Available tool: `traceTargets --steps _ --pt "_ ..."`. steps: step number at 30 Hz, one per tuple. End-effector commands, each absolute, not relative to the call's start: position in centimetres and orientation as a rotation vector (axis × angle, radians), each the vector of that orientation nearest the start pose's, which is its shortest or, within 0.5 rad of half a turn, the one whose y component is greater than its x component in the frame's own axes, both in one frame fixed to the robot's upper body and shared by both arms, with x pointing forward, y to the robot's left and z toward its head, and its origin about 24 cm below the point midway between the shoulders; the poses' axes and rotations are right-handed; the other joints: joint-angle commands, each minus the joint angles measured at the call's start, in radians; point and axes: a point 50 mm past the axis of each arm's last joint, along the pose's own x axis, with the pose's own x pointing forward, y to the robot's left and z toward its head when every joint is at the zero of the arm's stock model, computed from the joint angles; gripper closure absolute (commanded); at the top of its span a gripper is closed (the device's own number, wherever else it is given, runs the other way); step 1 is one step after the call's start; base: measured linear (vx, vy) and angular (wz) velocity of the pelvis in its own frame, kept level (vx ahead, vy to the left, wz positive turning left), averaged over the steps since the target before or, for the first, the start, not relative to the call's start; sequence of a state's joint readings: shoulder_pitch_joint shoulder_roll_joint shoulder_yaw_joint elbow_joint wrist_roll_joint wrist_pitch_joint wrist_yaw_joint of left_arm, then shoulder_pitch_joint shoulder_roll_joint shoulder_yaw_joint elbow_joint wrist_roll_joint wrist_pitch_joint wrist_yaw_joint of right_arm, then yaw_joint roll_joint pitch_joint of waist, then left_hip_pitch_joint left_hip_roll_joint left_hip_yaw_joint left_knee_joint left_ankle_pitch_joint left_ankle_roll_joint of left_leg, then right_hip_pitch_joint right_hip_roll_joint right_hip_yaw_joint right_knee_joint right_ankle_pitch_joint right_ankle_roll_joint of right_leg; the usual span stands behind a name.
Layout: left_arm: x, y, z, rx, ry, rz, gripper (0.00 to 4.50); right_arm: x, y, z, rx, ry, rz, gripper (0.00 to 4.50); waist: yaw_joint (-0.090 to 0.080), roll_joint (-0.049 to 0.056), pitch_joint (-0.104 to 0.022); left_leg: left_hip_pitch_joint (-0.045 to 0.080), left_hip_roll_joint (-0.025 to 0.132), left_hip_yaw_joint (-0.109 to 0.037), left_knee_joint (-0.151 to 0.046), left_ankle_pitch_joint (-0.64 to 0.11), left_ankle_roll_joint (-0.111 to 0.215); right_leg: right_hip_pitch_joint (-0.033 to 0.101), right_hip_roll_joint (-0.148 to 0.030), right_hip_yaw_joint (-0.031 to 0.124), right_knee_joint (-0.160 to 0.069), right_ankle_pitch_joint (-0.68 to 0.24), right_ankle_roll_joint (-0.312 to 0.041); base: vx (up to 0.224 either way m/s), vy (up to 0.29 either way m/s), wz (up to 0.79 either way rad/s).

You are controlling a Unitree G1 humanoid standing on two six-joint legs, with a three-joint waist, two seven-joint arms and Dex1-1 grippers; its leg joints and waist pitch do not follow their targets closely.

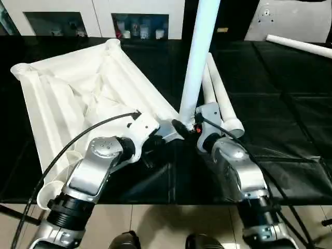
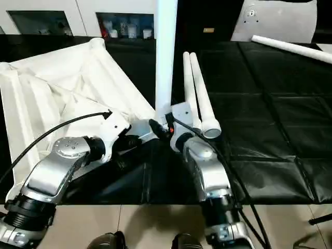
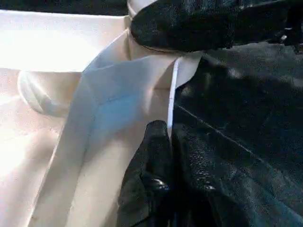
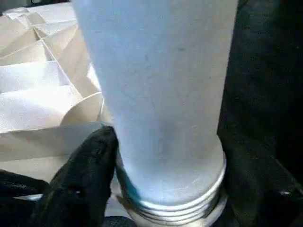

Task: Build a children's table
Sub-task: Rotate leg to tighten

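The table top [image 1: 78, 83] lay ribbed underside up on the black mat [image 1: 290, 129], exposing its corner sockets. One leg [image 1: 197, 62] stood upright in the near corner socket, threads still showing, so not fully seated. The right gripper [image 1: 188, 126] straddled its base, jaws partly open, evidently to turn it. The left gripper [image 1: 165, 136], fingers closed, pressed the rim beside that socket, apparently bracing. Two spare legs [image 1: 220, 96] lay just beyond.
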State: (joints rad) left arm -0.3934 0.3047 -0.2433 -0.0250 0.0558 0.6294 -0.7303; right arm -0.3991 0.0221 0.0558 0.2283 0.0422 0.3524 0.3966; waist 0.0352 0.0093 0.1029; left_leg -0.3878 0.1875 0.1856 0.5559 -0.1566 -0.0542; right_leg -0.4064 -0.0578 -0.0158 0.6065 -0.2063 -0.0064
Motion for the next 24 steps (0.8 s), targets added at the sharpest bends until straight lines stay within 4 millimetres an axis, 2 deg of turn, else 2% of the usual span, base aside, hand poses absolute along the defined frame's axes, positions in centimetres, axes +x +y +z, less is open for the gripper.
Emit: traceTargets --steps 1,2,6,7,8,9,12,15,18,20,24 --pt "29.6 11.4 8.2 0.412 0.362 -0.839 4.50 29.6 -4.0 6.5 0.080 0.192 0.812 0.90 0.003 0.010 -0.060 0.019 0.031 -0.014 -0.055 -0.154 0.030 0.042 -0.058 0.033 -0.065 -0.013 -0.201 0.000 0.000 0.00" --pt "29.5 11.7 8.1 0.423 0.369 -0.847 4.50 29.7 -4.5 6.6 0.072 0.185 0.802 0.71 0.001 0.009 -0.059 0.017 0.032 -0.016 -0.057 -0.169 0.023 0.045 -0.057 0.032 -0.065 -0.026 -0.199 0.000 0.000 0.00" --pt "29.2 13.0 7.8 0.459 0.406 -0.871 4.50 30.0 -5.7 6.9 0.019 0.162 0.825 0.48 -0.005 0.010 -0.057 0.020 0.032 -0.015 -0.057 -0.193 0.009 0.045 -0.058 0.033 -0.067 -0.055 -0.200 0.000 0.000 0.00" --pt "29.1 13.9 7.5 0.501 0.425 -0.903 4.50 30.2 -6.7 6.9 -0.015 0.156 0.838 0.33 -0.004 0.002 -0.058 0.020 0.032 -0.015 -0.057 -0.198 0.011 0.045 -0.059 0.034 -0.070 -0.071 -0.200 0.000 0.000 0.00" --pt "29.1 14.1 7.4 0.513 0.431 -0.912 4.50 30.2 -7.0 7.0 -0.026 0.152 0.845 0.26 -0.003 0.007 -0.057 0.020 0.033 -0.015 -0.057 -0.192 0.012 0.045 -0.059 0.035 -0.067 -0.069 -0.200 0.000 0.000 0.00" --pt "29.1 14.6 7.4 0.531 0.436 -0.931 4.50 30.4 -7.7 7.0 -0.047 0.152 0.865 0.18 -0.004 0.008 -0.057 0.020 0.033 -0.014 -0.056 -0.189 0.012 0.044 -0.058 0.035 -0.066 -0.062 -0.201 0.000 0.000 0.00" --pt "29.1 15.3 7.4 0.566 0.427 -0.993 4.50 30.5 -8.6 7.2 -0.085 0.138 0.920 0.18 -0.001 0.005 -0.059 0.021 0.033 -0.013 -0.053 -0.178 0.020 0.045 -0.058 0.036 -0.063 -0.041 -0.206 0.000 0.000 0.00" --pt "28.7 16.0 7.6 0.589 0.431 -1.105 4.50 30.3 -9.6 7.5 -0.142 0.124 1.051 0.18 0.002 0.008 -0.059 0.025 0.034 -0.012 -0.052 -0.198 0.027 0.042 -0.059 0.034 -0.064 -0.055 -0.218 0.000 0.000 0.00" --pt "28.2 16.4 7.5 0.613 0.440 -1.230 4.50 30.3 -10.4 7.5 -0.202 0.140 1.154 0.18 0.003 0.006 -0.059 0.023 0.035 -0.011 -0.051 -0.187 0.037 0.044 -0.060 0.035 -0.061 -0.039 -0.234 0.000 0.000 0.00" --pt "28.0 16.5 7.5 0.611 0.444 -1.286 4.50 30.4 -10.6 7.5 -0.220 0.146 1.190 0.18 0.006 0.008 -0.061 0.027 0.036 -0.010 -0.049 -0.177 0.043 0.042 -0.061 0.034 -0.058 -0.023 -0.246 0.000 0.000 0.00" --pt "28.1 17.0 7.6 0.623 0.462 -1.358 4.50 30.7 -10.9 7.8 -0.223 0.150 1.259 0.18 0.014 0.006 -0.061 0.028 0.036 -0.006 -0.047 -0.168 0.056 0.041 -0.059 0.033 -0.055 -0.017 -0.262 0.000 0.000 0.00"
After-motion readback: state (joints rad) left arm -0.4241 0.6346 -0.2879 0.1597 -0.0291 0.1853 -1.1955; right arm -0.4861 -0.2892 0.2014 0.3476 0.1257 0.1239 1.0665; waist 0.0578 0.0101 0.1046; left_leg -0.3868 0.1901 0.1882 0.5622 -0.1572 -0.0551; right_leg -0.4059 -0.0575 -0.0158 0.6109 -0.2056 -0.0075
